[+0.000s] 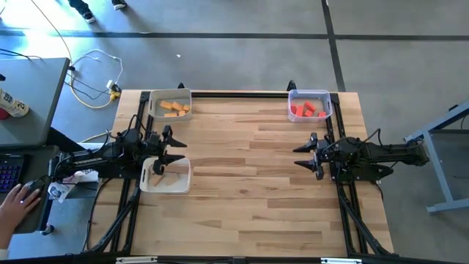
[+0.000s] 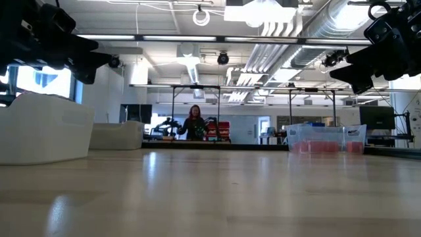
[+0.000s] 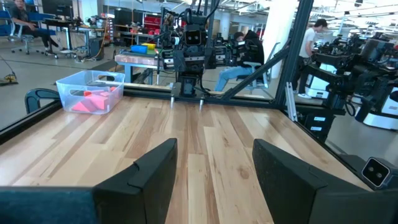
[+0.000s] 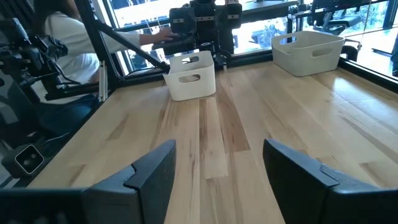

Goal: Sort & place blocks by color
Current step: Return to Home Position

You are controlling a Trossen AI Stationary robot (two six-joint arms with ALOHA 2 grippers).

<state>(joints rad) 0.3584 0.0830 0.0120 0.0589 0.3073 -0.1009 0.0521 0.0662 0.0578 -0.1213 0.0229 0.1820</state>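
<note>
Wooden tabletop [image 1: 249, 176]: orange blocks [image 1: 174, 108], red blocks [image 1: 307, 111], pale blocks [image 1: 162, 171] in separate bins [image 1: 151, 103]; left gripper [image 1: 179, 150], right gripper [image 1: 297, 155] at opposite sides, fingers splayed, empty.

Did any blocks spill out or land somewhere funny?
No, nothing stands out. The orange blocks, the red blocks and the light wood blocks all sit inside bins; none lies loose on the table. The left end effector and right end effector hang open.

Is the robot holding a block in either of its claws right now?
No, nothing is held. The left gripper and the right gripper are both open, with nothing between their fingers.
</note>
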